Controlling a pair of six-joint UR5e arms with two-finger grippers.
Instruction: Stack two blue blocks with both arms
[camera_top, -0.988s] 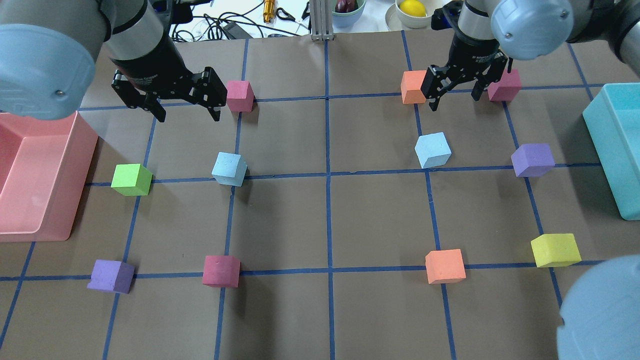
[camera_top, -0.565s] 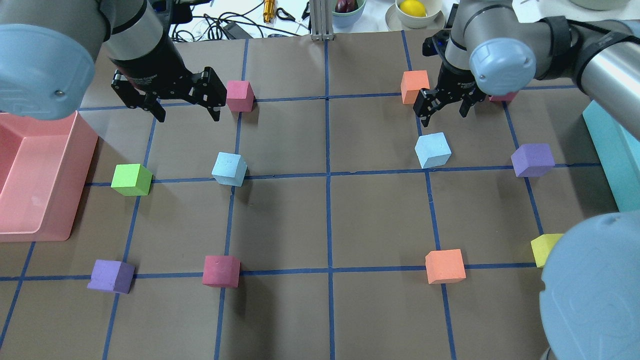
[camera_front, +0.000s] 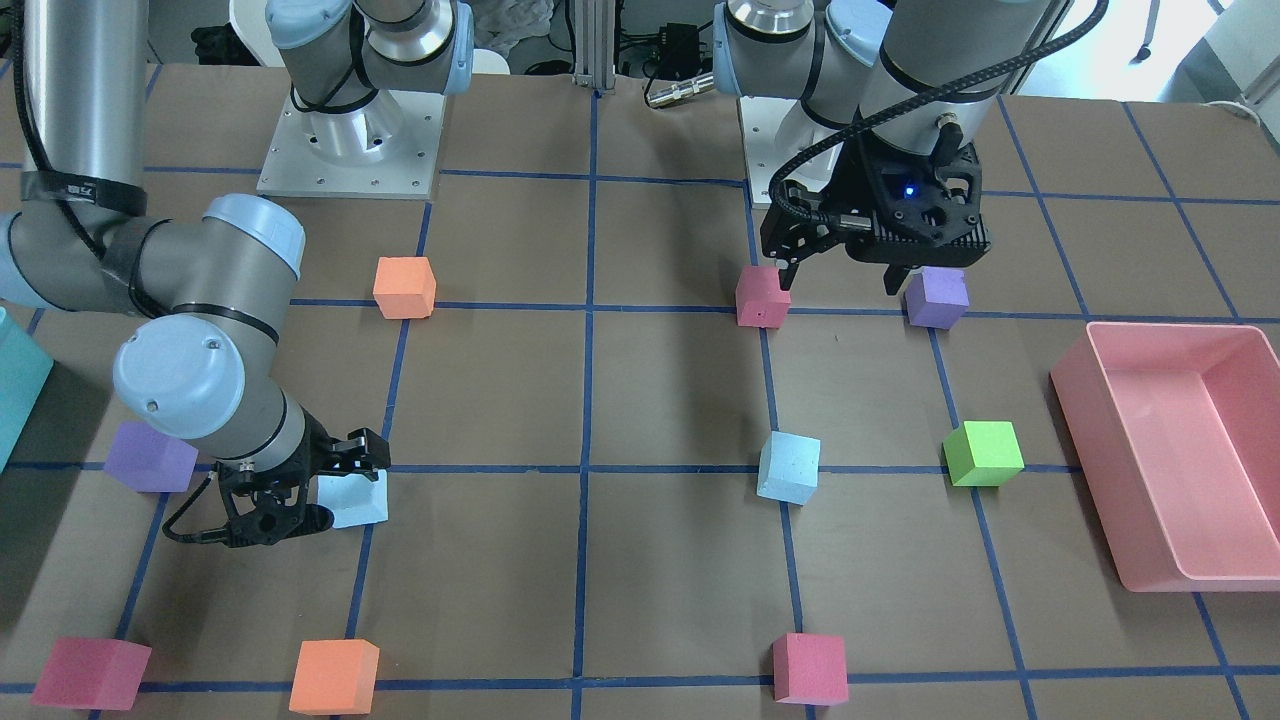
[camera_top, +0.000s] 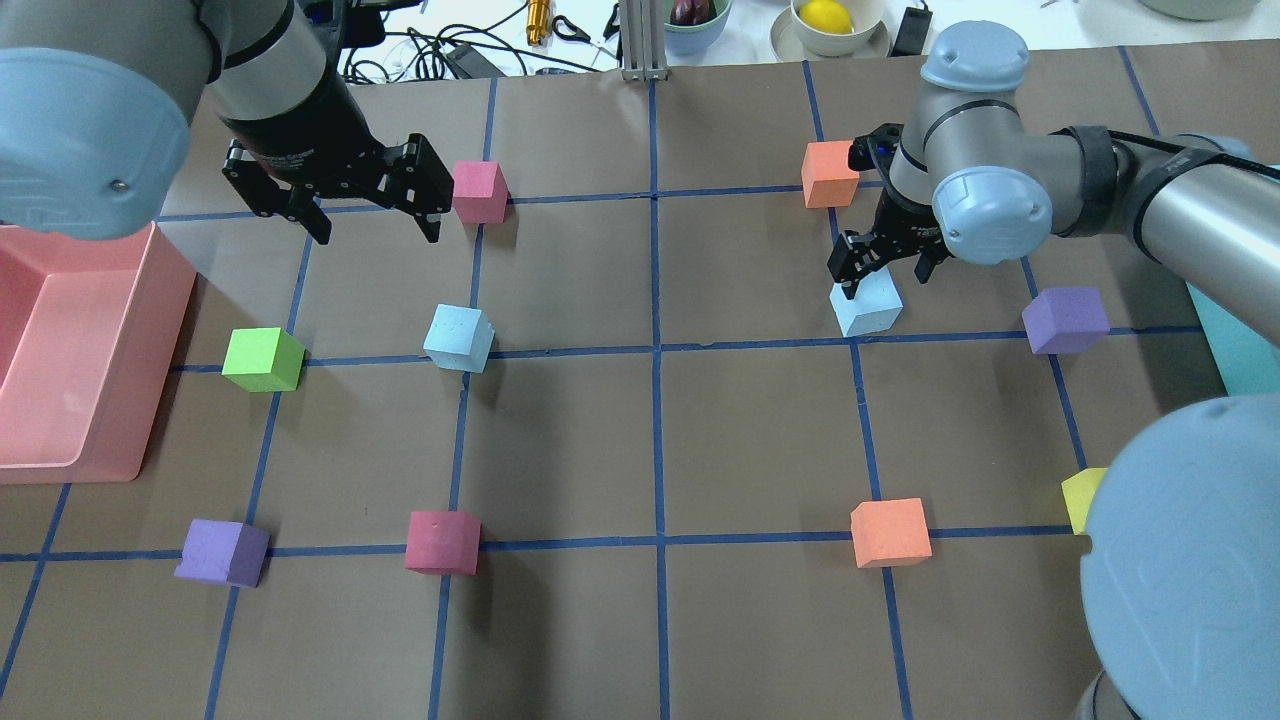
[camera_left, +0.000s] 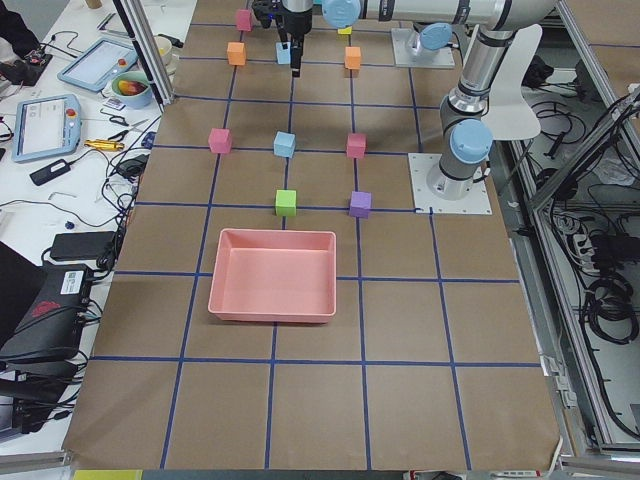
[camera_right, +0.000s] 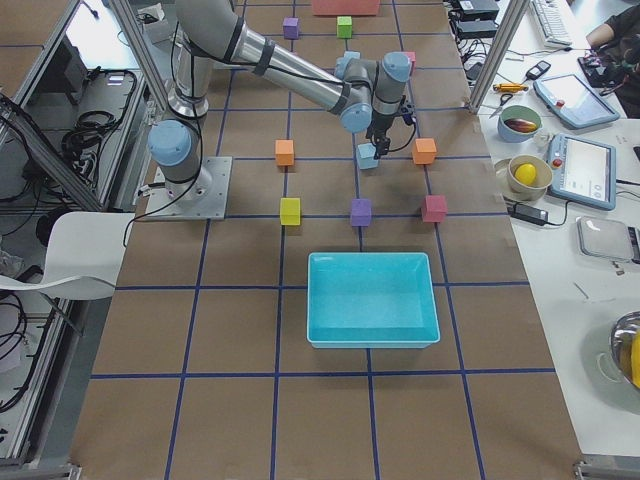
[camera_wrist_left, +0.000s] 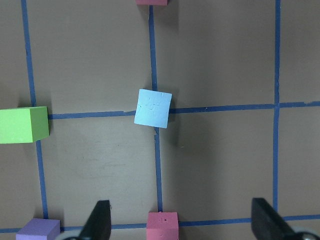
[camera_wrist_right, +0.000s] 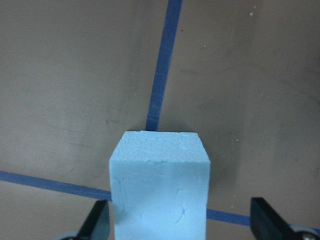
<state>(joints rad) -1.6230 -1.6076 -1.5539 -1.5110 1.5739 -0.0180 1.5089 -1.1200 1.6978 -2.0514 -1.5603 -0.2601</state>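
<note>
Two pale blue blocks lie on the brown table. One (camera_top: 459, 338) is left of centre and also shows in the left wrist view (camera_wrist_left: 153, 108). My left gripper (camera_top: 375, 228) hangs open and empty well above the table, behind that block. The other blue block (camera_top: 868, 310) is right of centre. My right gripper (camera_top: 886, 277) is low over it and open. In the right wrist view this block (camera_wrist_right: 160, 195) sits between the spread fingers (camera_wrist_right: 97, 222), which do not touch it. From the front, the gripper (camera_front: 300, 495) partly hides the block (camera_front: 358, 500).
A pink bin (camera_top: 165, 330) stands at the left edge and a teal bin (camera_right: 372, 258) at the right. Other cubes dot the grid: magenta (camera_top: 479, 190), green (camera_top: 262, 358), orange (camera_top: 829, 172), purple (camera_top: 1065, 318), orange (camera_top: 889, 532), magenta (camera_top: 442, 541), purple (camera_top: 222, 551), magenta, yellow.
My right arm has swung forward and down from between the orange and magenta cubes, and its open gripper is now over the right blue block. The left arm has not moved.
</note>
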